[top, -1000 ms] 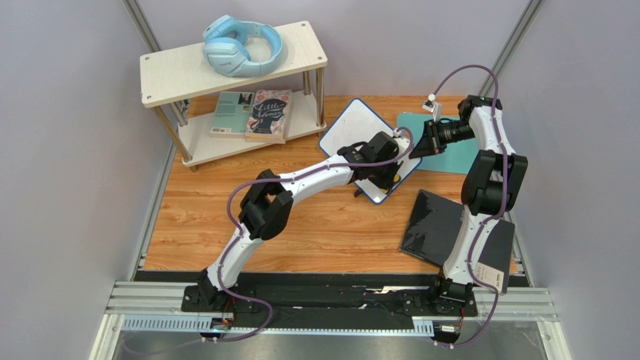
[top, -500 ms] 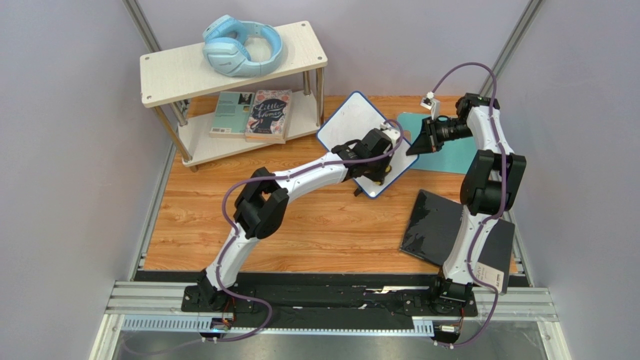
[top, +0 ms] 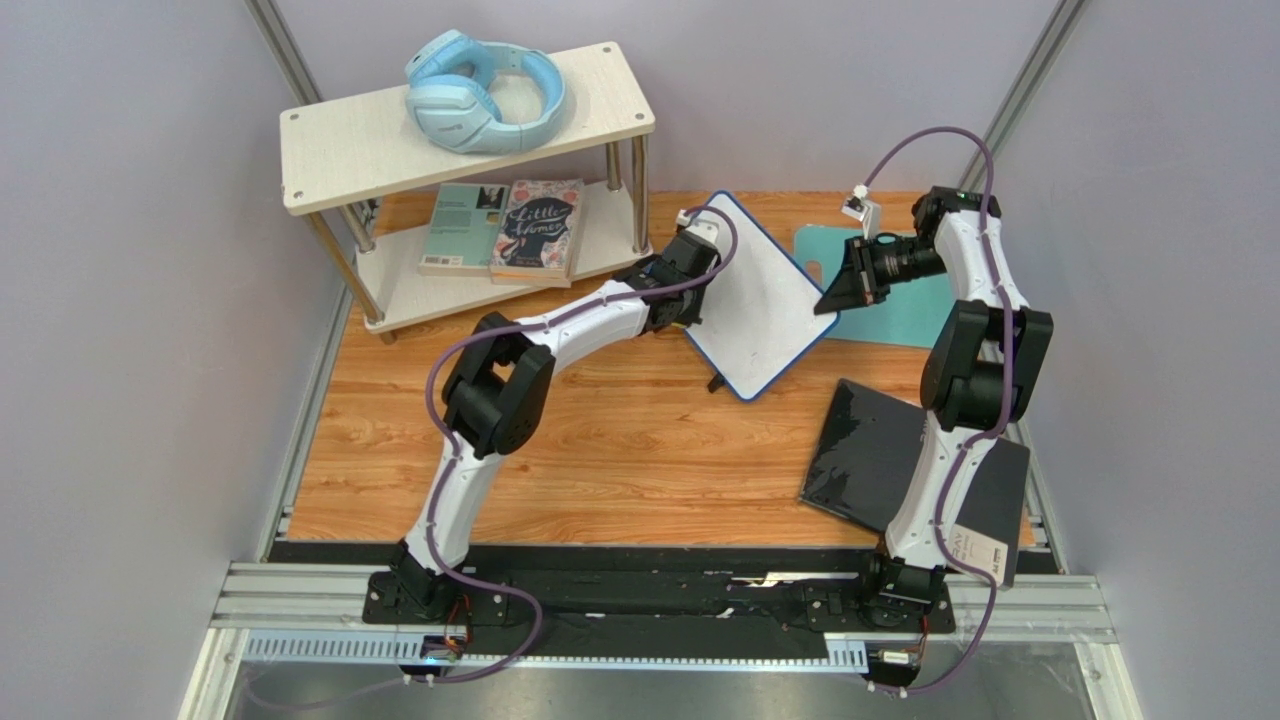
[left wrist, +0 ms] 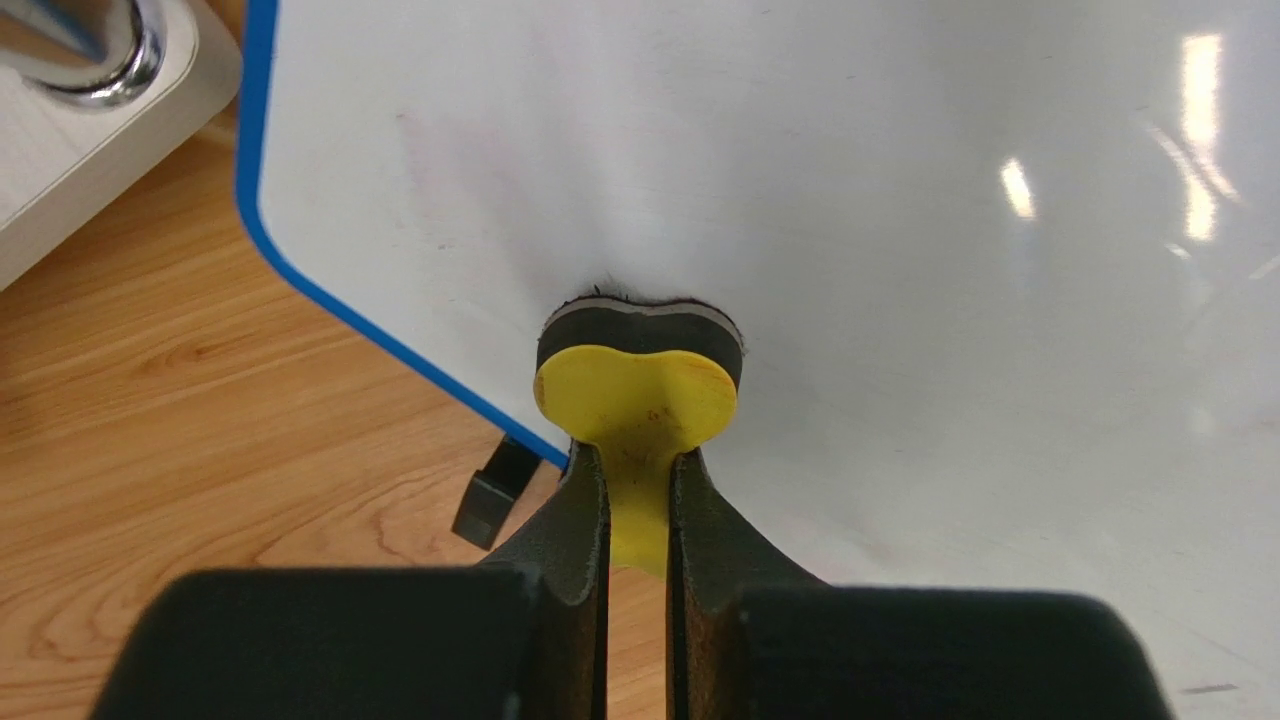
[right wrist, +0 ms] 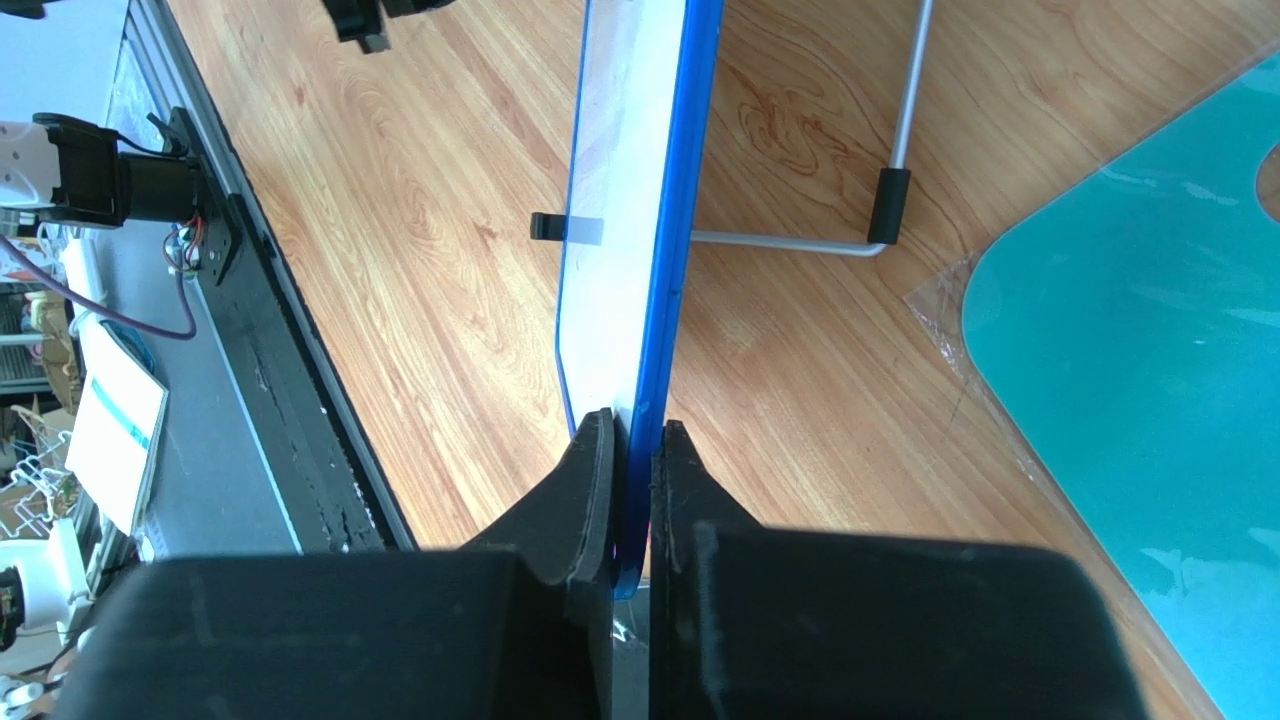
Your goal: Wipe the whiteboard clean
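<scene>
The whiteboard is white with a thin blue frame and stands tilted on the wooden table. No writing shows on its face. My left gripper is shut on a yellow eraser, whose dark felt pad presses the board near its lower left edge. In the top view the left gripper is at the board's left edge. My right gripper is shut on the board's blue frame at its right corner, also seen from above. A black stand foot shows below the board.
A two-level shelf with blue headphones on top and books below stands at the back left. A teal mat lies behind the right gripper. A black glossy panel lies at the right front.
My left gripper has swept the eraser from the board's right part across to its left edge. The board has turned a little. The right gripper has kept its hold.
</scene>
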`<state>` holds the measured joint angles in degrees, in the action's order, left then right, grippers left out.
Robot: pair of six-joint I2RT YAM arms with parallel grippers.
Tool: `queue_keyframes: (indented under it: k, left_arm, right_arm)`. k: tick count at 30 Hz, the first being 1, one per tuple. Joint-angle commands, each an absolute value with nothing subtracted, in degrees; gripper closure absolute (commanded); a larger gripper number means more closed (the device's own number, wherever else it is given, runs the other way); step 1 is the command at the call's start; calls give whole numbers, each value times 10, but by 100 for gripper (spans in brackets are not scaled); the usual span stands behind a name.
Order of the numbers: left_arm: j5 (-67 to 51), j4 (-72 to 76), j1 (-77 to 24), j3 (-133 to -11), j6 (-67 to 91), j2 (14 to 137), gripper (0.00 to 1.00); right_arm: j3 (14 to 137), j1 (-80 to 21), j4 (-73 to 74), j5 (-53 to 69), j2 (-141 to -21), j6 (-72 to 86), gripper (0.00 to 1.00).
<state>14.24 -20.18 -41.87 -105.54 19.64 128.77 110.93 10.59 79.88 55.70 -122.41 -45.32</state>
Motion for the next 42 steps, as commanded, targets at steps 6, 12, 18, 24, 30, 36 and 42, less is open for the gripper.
queue_keyframes:
  k: [6,12,18,24,30,36,42]
  left_arm:
    - [170,-166,-419,-934,218,1170,100]
    - [187,-150,-419,-867,224,1101,100]
    - [216,-156,-419,-829,222,1043,100]
    - [243,-176,-420,-775,241,998,100]
    - [218,-178,-419,-710,264,958,100]
    - [191,-165,-420,-670,276,930,100]
    - [164,-170,-420,-655,284,924,100]
  right_arm:
    - [1124,98,955,463,-1187,-519,100]
    - [1078,97,955,458,-1168,-530,100]
    - [1085,86,955,472,-1176,-512,100]
    - [1132,78,954,480,-1200,-479,99]
    - [1156,77,954,486,-1208,-460,99]
    - [1158,77,954,490,-1209,-446,100]
    - [1171,77,954,491,-1218,-429,100]
